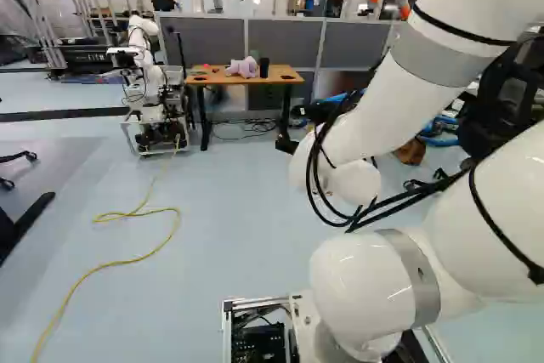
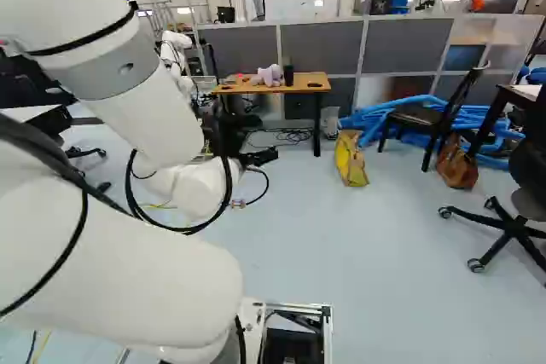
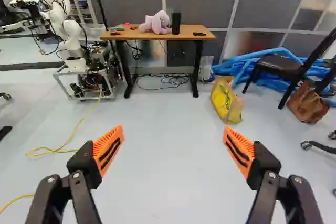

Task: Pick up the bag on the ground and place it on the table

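Ridged pads [image 3: 109,149] stand before a creased yellow bag [image 3: 224,102].

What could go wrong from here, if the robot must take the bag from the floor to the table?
Two bags are on the floor, a yellow one and a brown one by the black chair, so the robot might choose the wrong one.
The table already holds a plush toy and a dark cylinder; the bag could knock one off.
A yellow cable lies across the floor, and the base may catch it if it steers that way.
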Robot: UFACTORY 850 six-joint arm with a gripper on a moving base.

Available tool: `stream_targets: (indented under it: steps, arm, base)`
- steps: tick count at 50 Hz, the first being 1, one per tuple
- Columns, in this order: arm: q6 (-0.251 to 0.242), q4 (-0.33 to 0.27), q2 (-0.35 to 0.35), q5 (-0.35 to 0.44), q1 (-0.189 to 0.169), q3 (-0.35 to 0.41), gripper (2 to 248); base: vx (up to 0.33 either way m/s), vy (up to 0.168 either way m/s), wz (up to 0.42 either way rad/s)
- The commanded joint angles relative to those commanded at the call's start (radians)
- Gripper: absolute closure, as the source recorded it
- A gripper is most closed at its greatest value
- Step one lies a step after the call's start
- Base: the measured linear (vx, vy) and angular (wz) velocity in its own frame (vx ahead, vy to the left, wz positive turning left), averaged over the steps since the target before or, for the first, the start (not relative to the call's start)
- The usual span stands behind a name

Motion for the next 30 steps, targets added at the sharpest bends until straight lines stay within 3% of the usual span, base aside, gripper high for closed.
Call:
stream_targets:
  steps: [30]
  arm:
    - [0.0,0.0,0.0,0.0,0.0,0.0,3]
  base:
    - [0.07,0.002,0.001]
